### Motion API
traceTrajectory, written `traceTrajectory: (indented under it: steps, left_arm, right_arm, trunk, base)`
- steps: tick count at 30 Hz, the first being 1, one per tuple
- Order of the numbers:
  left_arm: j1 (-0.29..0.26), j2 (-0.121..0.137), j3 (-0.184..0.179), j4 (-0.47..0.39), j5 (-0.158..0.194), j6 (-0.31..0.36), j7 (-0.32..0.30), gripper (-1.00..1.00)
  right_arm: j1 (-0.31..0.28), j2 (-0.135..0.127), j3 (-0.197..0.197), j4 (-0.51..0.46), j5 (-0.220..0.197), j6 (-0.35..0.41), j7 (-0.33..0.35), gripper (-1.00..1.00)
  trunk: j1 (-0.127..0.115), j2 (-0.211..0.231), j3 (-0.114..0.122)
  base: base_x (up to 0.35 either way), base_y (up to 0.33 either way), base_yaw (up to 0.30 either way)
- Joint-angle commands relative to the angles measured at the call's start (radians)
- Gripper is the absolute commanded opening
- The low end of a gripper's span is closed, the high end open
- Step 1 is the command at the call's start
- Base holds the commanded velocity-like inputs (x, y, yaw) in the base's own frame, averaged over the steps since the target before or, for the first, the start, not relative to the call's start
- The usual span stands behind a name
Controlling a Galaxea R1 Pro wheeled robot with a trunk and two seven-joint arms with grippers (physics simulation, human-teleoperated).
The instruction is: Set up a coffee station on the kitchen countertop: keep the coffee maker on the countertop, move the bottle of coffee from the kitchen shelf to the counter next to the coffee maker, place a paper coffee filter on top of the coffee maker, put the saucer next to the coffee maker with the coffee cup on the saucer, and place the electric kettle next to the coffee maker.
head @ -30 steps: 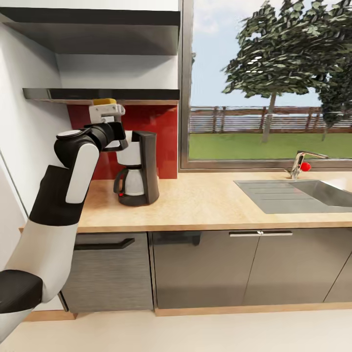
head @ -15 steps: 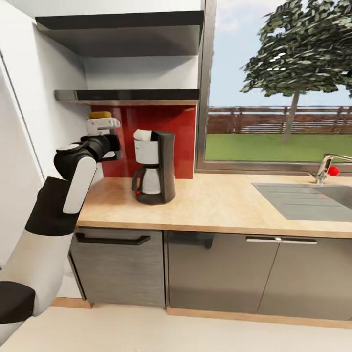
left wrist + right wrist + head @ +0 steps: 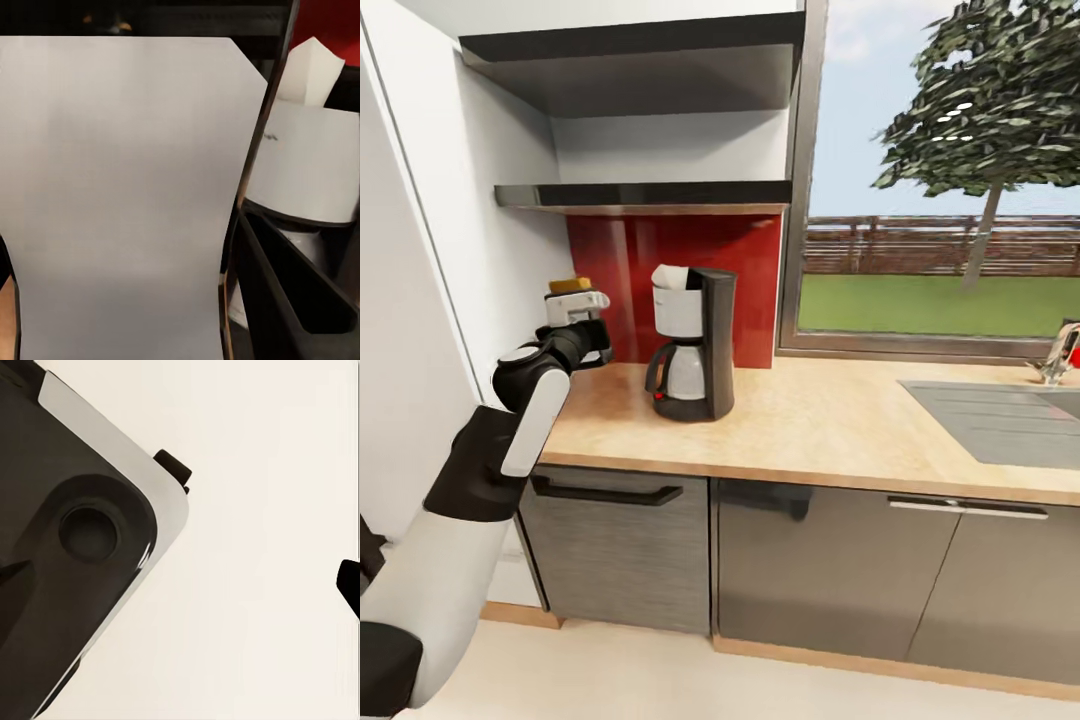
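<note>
Left of the coffee maker (image 3: pixel 692 345): you have a narrow strip of countertop (image 3: pixel 820 420), hemmed by the white side wall (image 3: pixel 490 250) and red backsplash (image 3: pixel 622 280). Overhead: the dark shelf (image 3: pixel 645 194) caps your approach. Right of the machine: open worktop up to the sink (image 3: pixel 1000 420).

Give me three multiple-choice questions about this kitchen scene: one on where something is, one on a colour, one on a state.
1. Where does the coffee maker stand?
A. on the countertop
B. in the sink
C. on the shelf

2. What colour is the cap of the bottle of coffee?
A. green
B. mustard yellow
C. blue

3. What sits on top of the coffee maker?
A. nothing
B. a cup
C. the paper coffee filter

Answers: 1 A, it stands on the wood slab before the red wall panel. 2 B, yellow shows above the left gripper. 3 C, a white cone pokes out of the top.
</note>
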Motion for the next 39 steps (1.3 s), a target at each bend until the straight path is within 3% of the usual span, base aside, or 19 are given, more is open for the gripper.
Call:
traceTrajectory:
  steps: [1, 11, 21, 24, 32, 39]
  left_arm:
    - [0.004, 0.001, -0.002, 0.002, 0.006, -0.004, 0.008, -1.0]
    - [0.064, 0.002, -0.002, 0.052, 0.005, -0.1, 0.003, -1.0]
    - [0.068, 0.002, -0.003, 0.061, 0.005, -0.122, -0.005, -1.0]
    - [0.068, 0.004, -0.003, 0.061, 0.004, -0.123, -0.033, -1.0]
    - [0.068, 0.045, -0.003, 0.062, 0.005, -0.123, -0.072, -1.0]
    - [0.083, 0.054, -0.003, 0.064, 0.002, -0.123, -0.163, -1.0]
  right_arm:
    - [-0.001, 0.0, 0.004, 0.003, -0.004, -0.007, 0.004, 1.0]
    - [-0.002, -0.001, 0.005, 0.003, -0.004, -0.007, 0.005, 1.0]
    - [-0.002, -0.001, 0.007, 0.003, -0.003, -0.007, 0.004, 1.0]
    - [-0.002, -0.001, 0.007, 0.003, -0.003, -0.007, 0.004, 1.0]
    - [-0.002, -0.002, 0.007, 0.003, -0.003, -0.007, 0.004, 1.0]
    - [-0.001, -0.003, 0.007, 0.003, -0.003, -0.007, 0.005, 1.0]
  trunk:
    - [0.0, -0.001, -0.001]
    - [0.0, -0.001, -0.001]
    - [0.0, -0.001, -0.001]
    - [0.0, -0.001, -0.001]
    - [0.0, -0.001, -0.001]
    - [0.0, -0.001, -0.001]
  base:
    - [0.098, 0.0, 0.002]
    - [0.111, 0.0, 0.0]
    - [0.114, 0.014, 0.0]
    - [0.156, 0.122, 0.0]
    - [0.031, 0.024, 0.0]
    - [0.001, 0.001, -0.004]
